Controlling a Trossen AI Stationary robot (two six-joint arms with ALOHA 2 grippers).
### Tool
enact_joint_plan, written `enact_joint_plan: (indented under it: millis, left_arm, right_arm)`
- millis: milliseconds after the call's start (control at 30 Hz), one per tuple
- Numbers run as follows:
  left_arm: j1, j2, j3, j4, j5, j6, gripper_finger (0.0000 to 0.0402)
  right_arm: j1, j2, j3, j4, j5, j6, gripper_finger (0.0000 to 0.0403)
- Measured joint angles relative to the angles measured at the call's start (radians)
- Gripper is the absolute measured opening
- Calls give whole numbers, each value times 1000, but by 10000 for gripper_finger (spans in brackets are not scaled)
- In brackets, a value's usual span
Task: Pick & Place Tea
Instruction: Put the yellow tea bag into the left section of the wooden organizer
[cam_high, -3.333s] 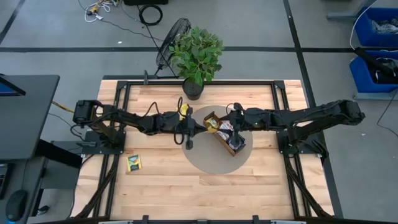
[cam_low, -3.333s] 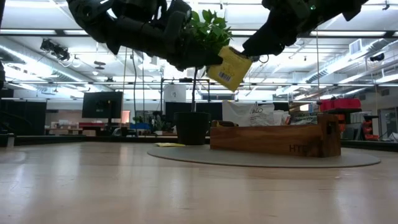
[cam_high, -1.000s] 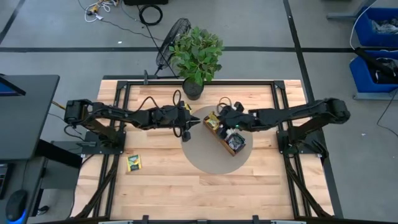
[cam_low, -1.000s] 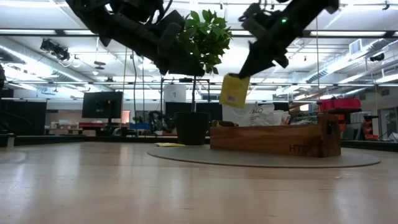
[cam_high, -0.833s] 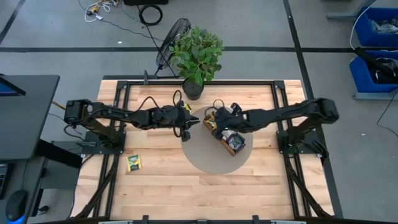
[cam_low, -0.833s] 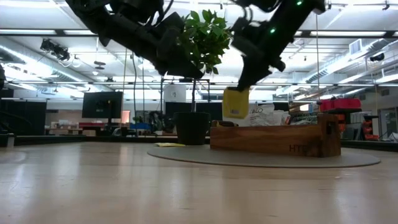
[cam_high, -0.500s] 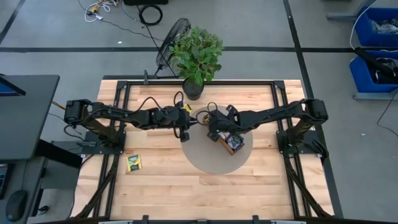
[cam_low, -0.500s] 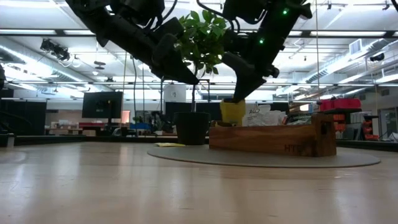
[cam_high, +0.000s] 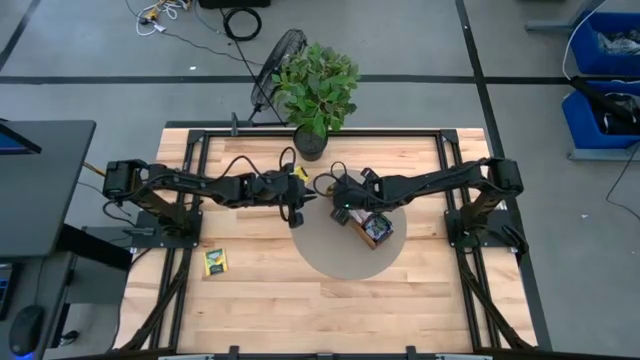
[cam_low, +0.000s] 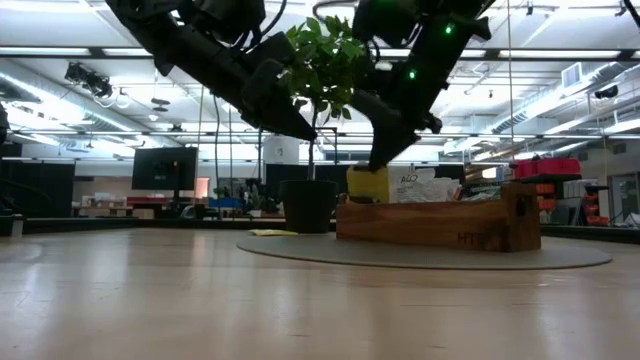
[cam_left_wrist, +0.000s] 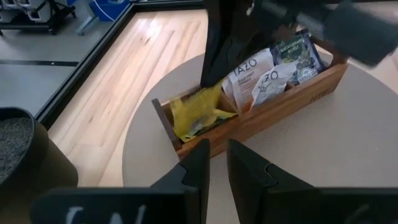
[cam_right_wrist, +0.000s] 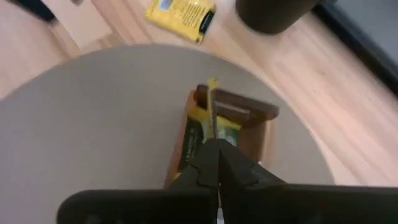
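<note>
My right gripper (cam_right_wrist: 213, 144) is shut on a yellow tea packet (cam_low: 368, 183) that stands in the end compartment of the long wooden box (cam_low: 440, 225), the end nearest my left arm. The box (cam_high: 372, 226) holds other packets (cam_left_wrist: 267, 71) and rests on a round grey mat (cam_high: 330, 255). My left gripper (cam_left_wrist: 217, 171) hovers over the mat's left edge, its fingers a narrow gap apart with nothing between them. One loose yellow packet (cam_high: 296, 175) lies flat by the plant pot, another packet (cam_high: 213, 262) near the table's front left. My right gripper pinches the yellow packet's upper edge (cam_right_wrist: 213, 127) between its two fingers. The fingers (cam_low: 385, 145) slant down from above and from the table's right. The packet stands nearly upright below them, its lower part (cam_left_wrist: 196, 115) inside the box's end compartment.
A potted green plant (cam_high: 318, 85) stands at the table's far edge, its dark pot (cam_right_wrist: 273, 12) close to the mat. Black frame rails (cam_high: 450, 170) run along the table's sides. Bare wood (cam_high: 330, 310) spreads toward the near edge.
My right gripper has moved toward the table's left and down with the yellow packet and has tipped more steeply downward. The packet, which hung clear above the box, now has its lower part in the box's end compartment.
</note>
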Motion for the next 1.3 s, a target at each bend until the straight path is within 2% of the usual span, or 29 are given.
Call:
enact_joint_plan:
  millis: [267,467,667,833,1100,1300]
  left_arm:
    - [0,0,0,-42,0,21,60]
    - [0,0,0,-65,0,19,60]
    - [0,0,0,-64,0,18,60]
    - [0,0,0,-64,0,18,60]
    - [12,2,0,-64,1,52,60]
    - [81,2,-12,-49,5,-29,60]
  right_arm:
    - [-15,52,0,30,-30,-24,5]
    - [-15,52,0,57,-8,-54,57]
    - [-42,52,0,74,-45,-74,103]
    - [-56,46,-1,66,-86,-120,105]
    - [-57,-22,-2,56,-83,-166,107]
    - [-35,-41,-2,57,-95,-215,100]
